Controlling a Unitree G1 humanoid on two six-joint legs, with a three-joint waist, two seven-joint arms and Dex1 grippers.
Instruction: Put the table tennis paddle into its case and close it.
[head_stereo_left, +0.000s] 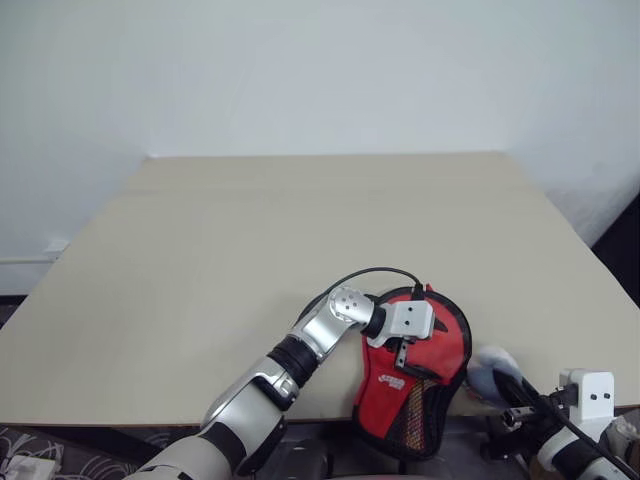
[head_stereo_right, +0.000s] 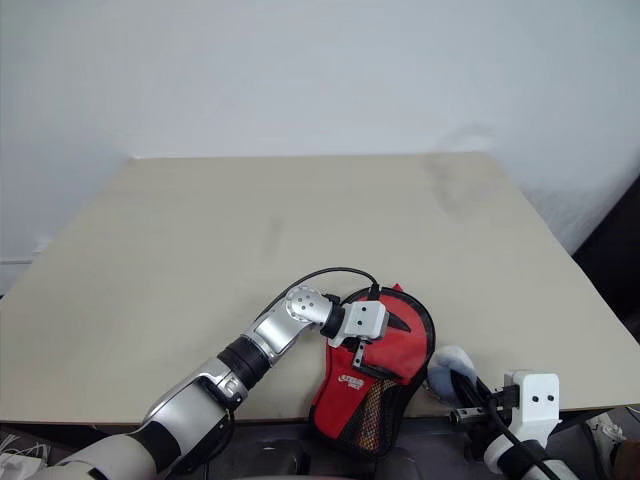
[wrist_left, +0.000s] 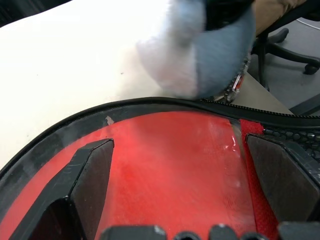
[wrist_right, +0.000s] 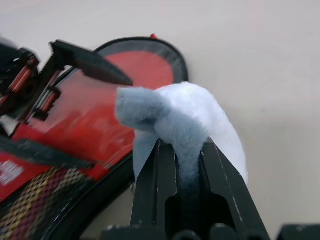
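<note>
We are looking at the soft red paddle-shaped case with black edging and a black mesh pocket (head_stereo_left: 415, 385). It is lying at the near edge of the pale beige desk (head_stereo_left: 250, 250), its narrow mesh end hanging over that edge and its round end pointing away from us. Its long axis is running roughly near-to-far, tilted a little.

The left hand (head_stereo_left: 402, 352) is sitting directly on top of the case, fingers spread wide apart with the glossy red surface showing between them in the left wrist view. We are reading it as pressing or steadying the case, not gripping it. We cannot tell whether that red surface is the case's outer skin or the table tennis paddle's rubber face, and no wooden handle is showing, so we cannot say whether the paddle is inside.

The right hand (wrist_right: 182, 165) is clamped shut on a small grey-blue and white soft lump (wrist_right: 187, 117), held just beside the case's black rim on its right side.

Judgement: the move ahead is turning on that rim. The black zip edge is curving just beyond the left fingertips, and the right hand is closer to the open-looking side, so it is better placed to draw the zip along the rim.
</note>
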